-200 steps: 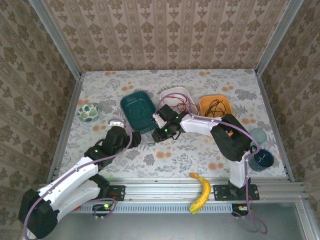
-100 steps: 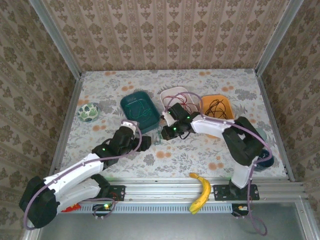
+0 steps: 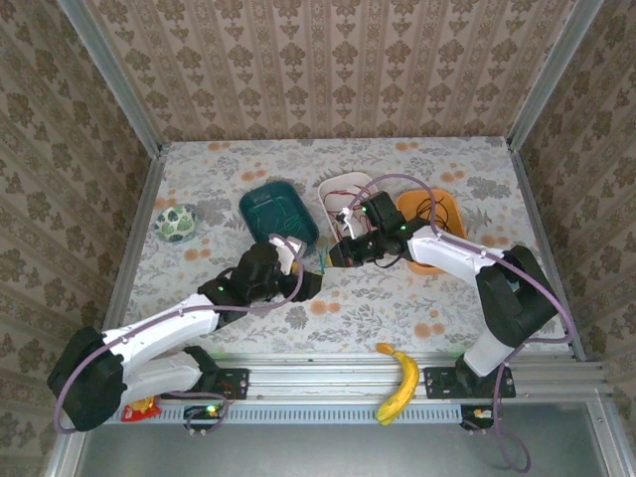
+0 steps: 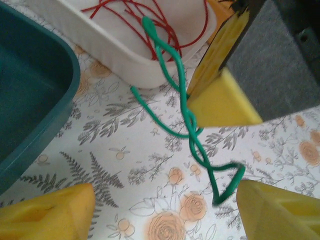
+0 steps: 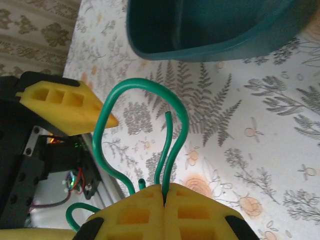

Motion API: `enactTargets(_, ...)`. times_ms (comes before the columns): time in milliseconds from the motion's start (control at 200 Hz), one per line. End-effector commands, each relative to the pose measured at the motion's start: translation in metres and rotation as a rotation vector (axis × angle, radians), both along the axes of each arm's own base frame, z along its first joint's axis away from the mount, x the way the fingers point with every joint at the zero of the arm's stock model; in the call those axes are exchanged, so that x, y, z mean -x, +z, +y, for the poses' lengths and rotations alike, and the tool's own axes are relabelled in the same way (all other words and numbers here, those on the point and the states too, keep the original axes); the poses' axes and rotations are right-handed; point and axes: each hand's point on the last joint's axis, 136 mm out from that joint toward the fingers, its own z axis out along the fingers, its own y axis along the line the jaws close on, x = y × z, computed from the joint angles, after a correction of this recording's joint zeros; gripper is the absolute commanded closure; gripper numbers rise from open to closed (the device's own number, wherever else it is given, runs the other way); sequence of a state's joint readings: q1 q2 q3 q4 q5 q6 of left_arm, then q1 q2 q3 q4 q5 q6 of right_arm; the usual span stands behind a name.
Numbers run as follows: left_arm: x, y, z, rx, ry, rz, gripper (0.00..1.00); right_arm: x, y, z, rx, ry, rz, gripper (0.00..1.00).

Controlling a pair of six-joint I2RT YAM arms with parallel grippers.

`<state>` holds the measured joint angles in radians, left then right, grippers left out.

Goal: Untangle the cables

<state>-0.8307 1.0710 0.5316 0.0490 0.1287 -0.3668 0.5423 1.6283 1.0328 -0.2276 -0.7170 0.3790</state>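
One green cable (image 4: 192, 134), twisted on itself, hangs in the air from your right gripper (image 5: 165, 195), which pinches it. Your left gripper (image 4: 165, 194) is spread wide. Yanking may cinch the twist.

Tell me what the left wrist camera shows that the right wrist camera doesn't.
Left wrist view: the red cable lying in the white tray, and the open left gripper near the green cable, which is twisted there. Right wrist view: the right gripper shut on that cable, a loop of it arching beyond the pads. Shared: the green cable, the teal tray and the floral table.
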Motion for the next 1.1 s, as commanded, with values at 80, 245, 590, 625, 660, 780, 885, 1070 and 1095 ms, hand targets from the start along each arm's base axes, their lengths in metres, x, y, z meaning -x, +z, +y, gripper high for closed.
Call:
enactTargets(80, -0.004, 0.026, -0.02, 0.063, -0.076, -0.063, 0.45, 0.017, 0.019, 0.006, -0.076, 0.056, 0.039, 1.0)
enactTargets(245, -0.005, 0.03, -0.026, 0.114, -0.086, -0.045, 0.85, 0.017, 0.019, 0.006, -0.079, 0.058, 0.048, 1.0)
enactTargets(590, -0.022, 0.059, 0.009, 0.274, 0.052, -0.055, 1.0, -0.026, 0.0, -0.051, 0.14, -0.254, -0.055, 1.0)
enactTargets(625, -0.022, 0.061, 0.015, 0.288, 0.064, -0.053, 1.0, -0.031, -0.001, -0.059, 0.159, -0.294, -0.064, 1.0)
enactTargets(660, -0.022, 0.064, 0.021, 0.3, 0.07, -0.051, 1.0, -0.036, -0.001, -0.069, 0.177, -0.333, -0.075, 1.0)
enactTargets(780, -0.024, 0.071, 0.039, 0.331, 0.116, -0.059, 1.0, -0.042, 0.004, -0.082, 0.188, -0.383, -0.113, 1.0)
enactTargets(885, -0.029, 0.075, 0.055, 0.352, 0.176, -0.07, 1.0, -0.039, 0.009, -0.074, 0.148, -0.343, -0.11, 1.0)
enactTargets(1070, -0.052, 0.081, 0.075, 0.368, 0.308, -0.088, 1.0, -0.028, 0.03, -0.043, 0.03, -0.235, -0.135, 0.77)
enactTargets(1095, -0.057, 0.082, 0.08, 0.37, 0.336, -0.09, 1.0, -0.029, 0.033, -0.042, 0.023, -0.237, -0.144, 0.67)
